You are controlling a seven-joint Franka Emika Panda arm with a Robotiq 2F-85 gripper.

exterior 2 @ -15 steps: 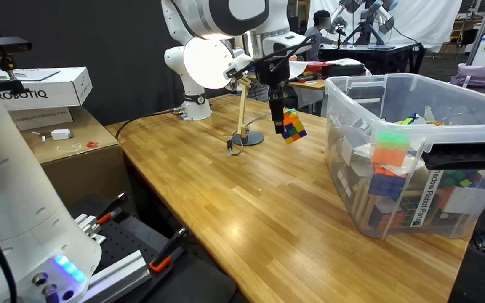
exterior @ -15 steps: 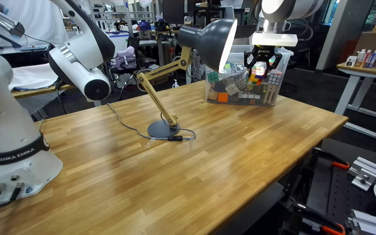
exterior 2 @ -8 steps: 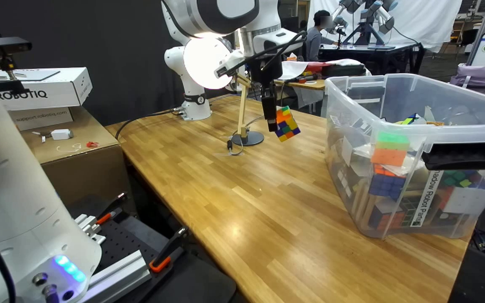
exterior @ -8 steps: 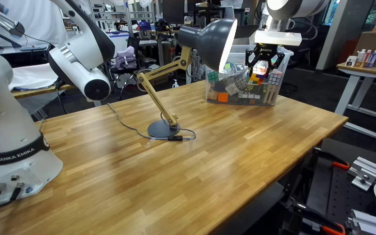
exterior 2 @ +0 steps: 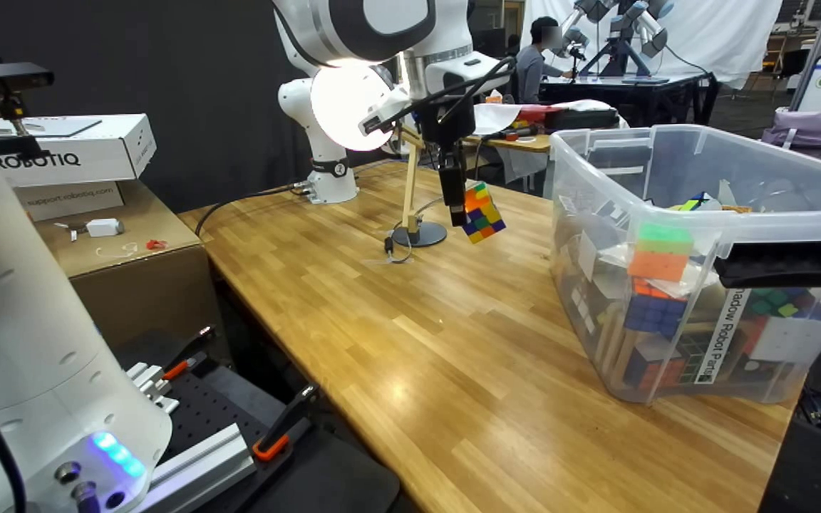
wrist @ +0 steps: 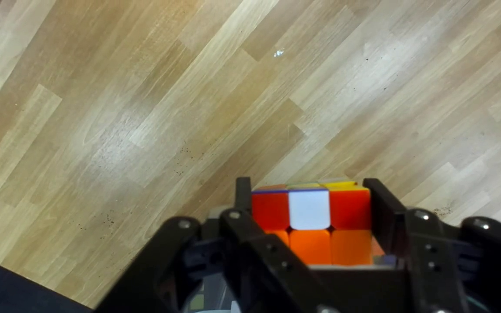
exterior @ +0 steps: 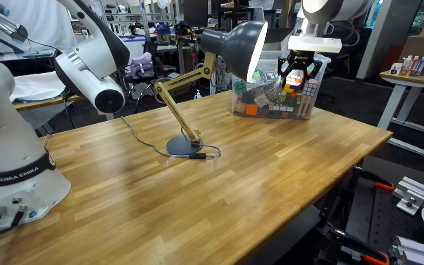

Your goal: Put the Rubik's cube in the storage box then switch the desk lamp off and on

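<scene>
Fingers (wrist: 385, 213) are clamping the Rubik's cube (exterior 2: 484, 214) on two opposite sides, standing spread to just the cube's width. Cube is hanging above the worktop (exterior: 197, 206), outside the storage box (exterior 2: 767, 226), and is sitting tilted in the grip in an exterior view; in the wrist view one face (wrist: 309, 211) is showing red, white and orange squares, the worktop is filling most of the rest. Clear box is standing on the worktop, coloured cubes (exterior 2: 656, 315) are showing through its walls. Black handle (exterior 2: 785, 263) is sticking out of one wall, "Robot Parts" label (exterior 2: 723, 336) is running down below it. Desk lamp (exterior: 207, 70) is glowing, its dark base (exterior: 177, 146) is sitting flat on the worktop, well apart from the box; black inline switch (exterior: 197, 156) is lying just beside the base. In both exterior views another white arm (exterior: 9, 129) is standing at the worktop's edge, apart from the cube. Background: person (exterior 2: 534, 68) is sitting, white ROBOTIQ box (exterior 2: 100, 160) is lying on another carton (exterior 2: 72, 199).
</scene>
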